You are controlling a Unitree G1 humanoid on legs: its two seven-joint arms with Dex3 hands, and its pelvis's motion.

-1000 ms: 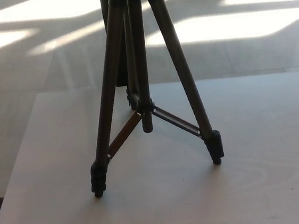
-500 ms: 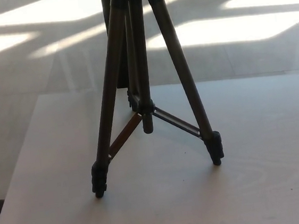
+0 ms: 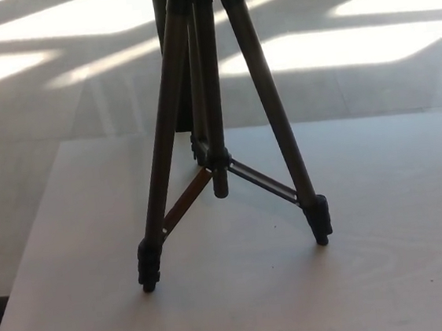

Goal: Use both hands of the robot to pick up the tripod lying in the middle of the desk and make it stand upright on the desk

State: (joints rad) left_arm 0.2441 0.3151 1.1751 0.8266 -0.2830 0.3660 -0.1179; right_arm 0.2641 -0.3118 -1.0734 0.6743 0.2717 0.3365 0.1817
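Tripod (image 3: 215,126) upright on the pale desk (image 3: 391,274), legs splayed; neither hand in sight.

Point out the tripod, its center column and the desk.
tripod (image 3: 272,121): head view, on the upper part of the near right leg.
center column (image 3: 220,183): head view, on its lower end hanging between the legs.
desk (image 3: 401,225): head view, on the bare top at right.

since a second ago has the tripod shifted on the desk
No. The tripod and the desk edge drift together in the picture, so the camera moved; the feet keep their places against the desk.
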